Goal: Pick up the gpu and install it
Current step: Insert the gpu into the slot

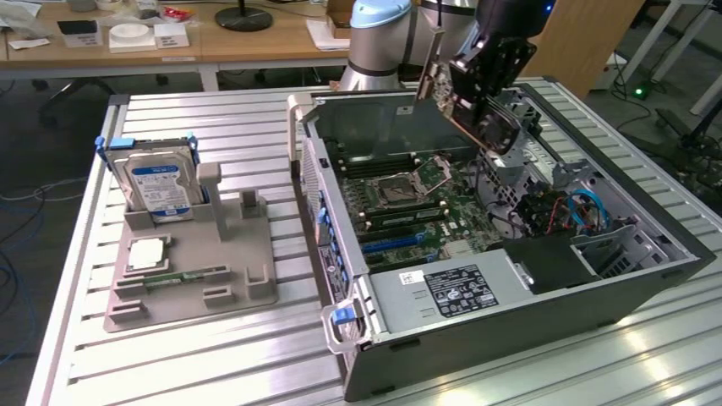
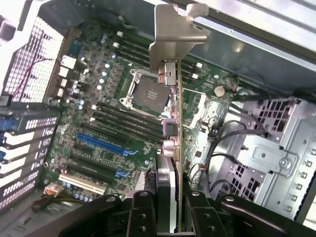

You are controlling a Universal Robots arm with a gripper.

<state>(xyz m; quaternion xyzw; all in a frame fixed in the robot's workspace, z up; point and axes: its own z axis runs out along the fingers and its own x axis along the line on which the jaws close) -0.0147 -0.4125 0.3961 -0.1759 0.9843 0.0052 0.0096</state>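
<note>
- gpu [image 1: 479,123]: it hangs in the air over the open computer case [image 1: 508,317], above the part of the case nearest the far edge of the worktop [image 1: 226,359]. It touches neither the case nor the board below.
- In the exterior view the card is tilted, with its dark face toward the exterior view's right and its silver bracket [image 1: 432,59] at the upper end.
- In the wrist view the gpu [image 2: 178,123] is seen edge-on as a thin green line, and the bracket [image 2: 173,34] is at the end away from the hand.
- The hand [image 1: 483,72] is clamped on the gpu. In the wrist view the hand [image 2: 169,200] has one black finger [image 2: 143,212] on each side of the card.
- Under the card lies the green motherboard [image 2: 98,123], with a processor socket [image 2: 148,96], black memory slots and a blue slot [image 2: 106,145].
- The case lies on its side with the open side up, toward the edge of the worktop on the exterior view's right. A power supply [image 1: 451,288] sits at the near end of it.
- A grey holder [image 1: 226,254] stands near the edge on the exterior view's left. A hard drive [image 1: 158,186] stands upright in it, and a processor chip [image 1: 149,252] and a memory stick [image 1: 186,277] lie flat on it.
</note>
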